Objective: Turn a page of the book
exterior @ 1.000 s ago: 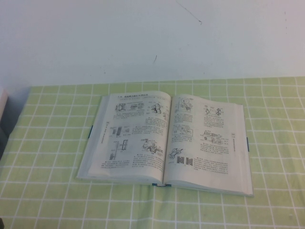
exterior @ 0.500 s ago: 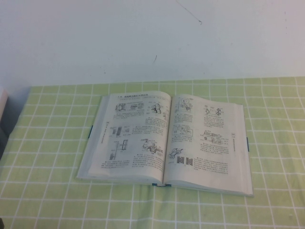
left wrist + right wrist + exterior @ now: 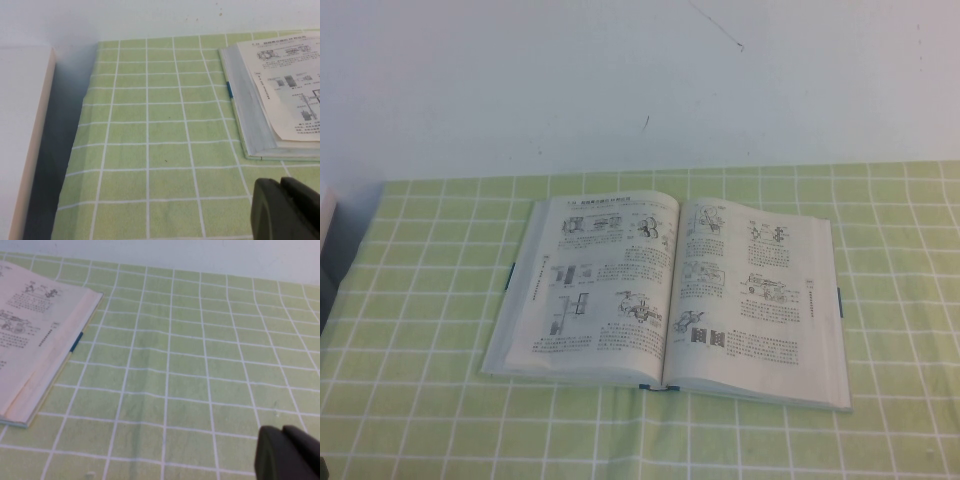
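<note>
The book point(image 3: 670, 295) lies open and flat on the green checked cloth, with teal-blue cover edges showing. Its right-hand page point(image 3: 755, 290) carries small black text and several mechanical drawings. The left-hand leaf point(image 3: 600, 285) shows an upright drawing. Neither gripper shows in the high view. In the left wrist view my left gripper point(image 3: 282, 189) is shut and empty, low over the cloth, apart from the book's left edge point(image 3: 250, 125). In the right wrist view my right gripper point(image 3: 283, 434) is shut and empty, well to the right of the book's right edge point(image 3: 55, 355).
A white board-like object point(image 3: 25, 130) stands off the cloth's left edge and also shows in the high view point(image 3: 325, 215). A white wall point(image 3: 640, 80) runs behind the table. Green cloth point(image 3: 420, 400) lies all round the book.
</note>
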